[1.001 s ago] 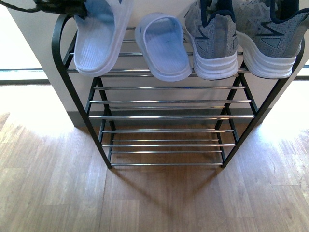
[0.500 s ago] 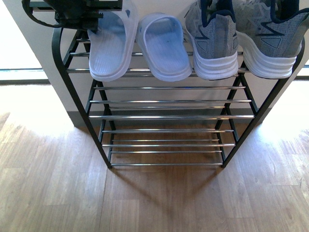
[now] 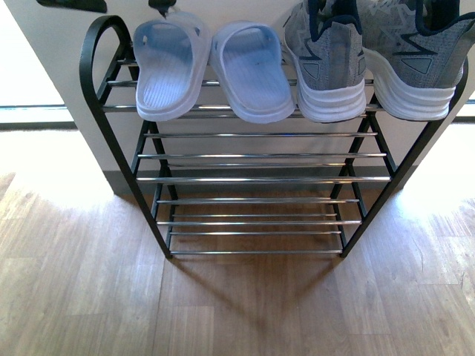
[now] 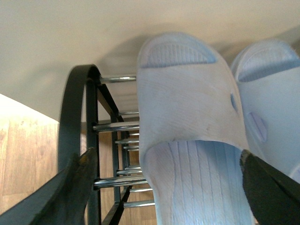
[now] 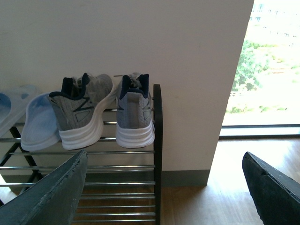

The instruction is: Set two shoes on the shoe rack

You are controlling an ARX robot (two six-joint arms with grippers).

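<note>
The shoe rack [image 3: 96,111] has a black frame and chrome rod shelves. On its top shelf lie two pale blue slides [image 3: 169,70] [image 3: 252,70] side by side, and to their right stand two grey sneakers [image 3: 326,59] [image 3: 412,59] with white soles. My left gripper [image 4: 166,157] is open, its fingers either side of the left slide [image 4: 187,117] without touching it. My right gripper [image 5: 164,159] is open and holds nothing, hanging back from the rack's right end [image 5: 157,140], level with the sneakers [image 5: 82,112] [image 5: 133,110].
Three lower shelves [image 3: 256,178] of chrome rods carry nothing. The rack stands against a white wall section [image 5: 197,70] on a wood floor [image 3: 237,311]. A bright window [image 5: 267,70] lies beyond the wall's right edge.
The left slide came down from a tilt to lie flat on the top shelf beside its mate. My left gripper let go of it and drew back upward, almost out of the front view.
</note>
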